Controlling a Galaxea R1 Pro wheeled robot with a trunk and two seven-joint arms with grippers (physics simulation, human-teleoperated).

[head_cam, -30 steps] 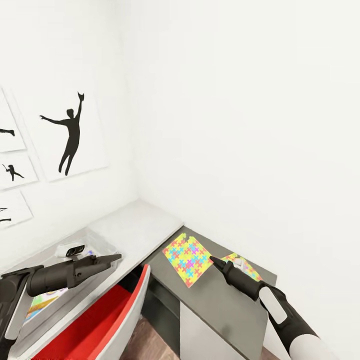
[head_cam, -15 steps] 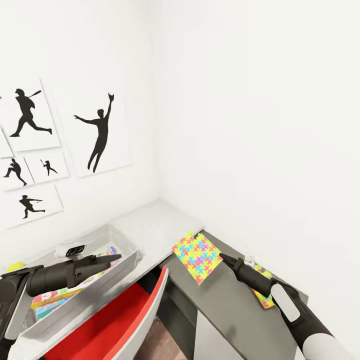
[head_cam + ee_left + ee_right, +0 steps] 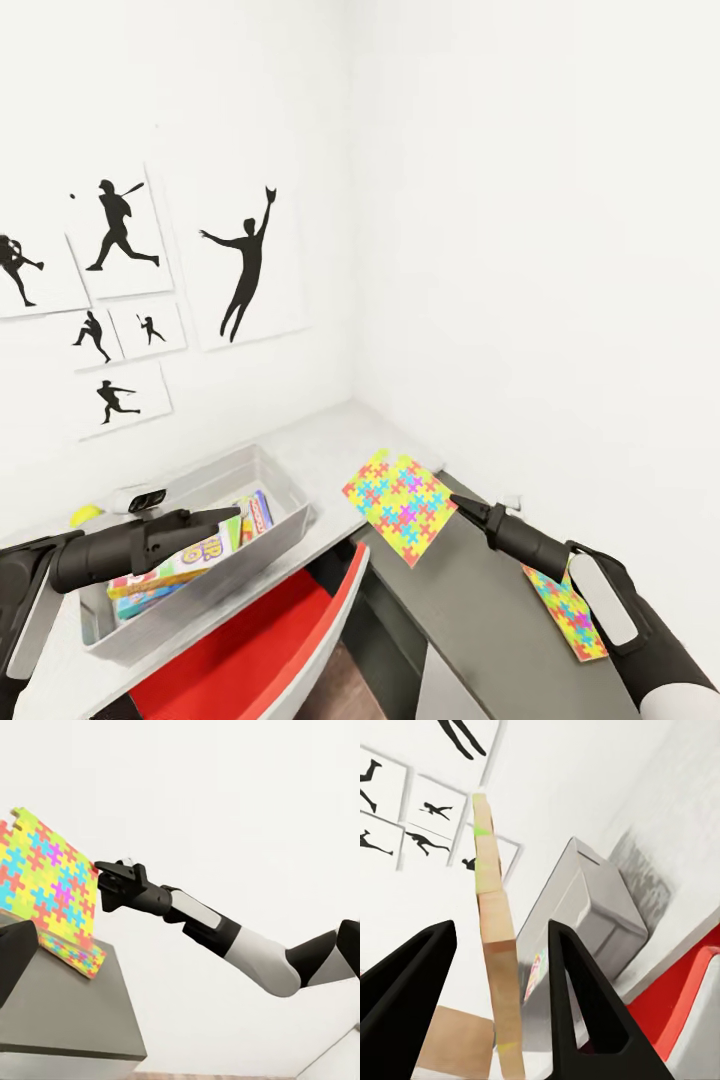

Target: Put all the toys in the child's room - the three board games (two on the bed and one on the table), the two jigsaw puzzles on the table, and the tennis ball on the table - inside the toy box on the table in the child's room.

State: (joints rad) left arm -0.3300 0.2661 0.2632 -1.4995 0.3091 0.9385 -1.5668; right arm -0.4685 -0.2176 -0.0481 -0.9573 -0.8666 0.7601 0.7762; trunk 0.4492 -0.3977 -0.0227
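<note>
From my head view, my right gripper (image 3: 462,506) holds one jigsaw puzzle (image 3: 400,496) by its near edge, lifted off the dark corner part of the bench (image 3: 480,620) and tilted, with its coloured face turned up toward me. The toy box (image 3: 268,478) lies to the left of this puzzle, on the light grey part of the bench — so the coming move goes leftward, over the corner and over the red chair (image 3: 240,640) below. The second puzzle (image 3: 568,610) lies flat on the dark part, beside my right forearm. Inside the toy box I see board games (image 3: 190,562), and the tennis ball (image 3: 86,515) rests on the bench behind the box. My left gripper (image 3: 232,514) hovers over the box; I cannot tell from here if its fingers are apart or together.

From my left wrist view, the right gripper (image 3: 101,874) meets the held puzzle (image 3: 45,881) at its edge, and the sheet stands steeply, well above the other puzzle (image 3: 71,954) on the bench.

From my right wrist view, the puzzle (image 3: 499,967) is seen edge-on between my two fingers (image 3: 577,997) — they look apart, with a gap on each side of it, though the contact itself is hidden. The toy box (image 3: 585,907) is straight ahead along the fingers, so I judge the right arm is well placed to carry the puzzle there.
</note>
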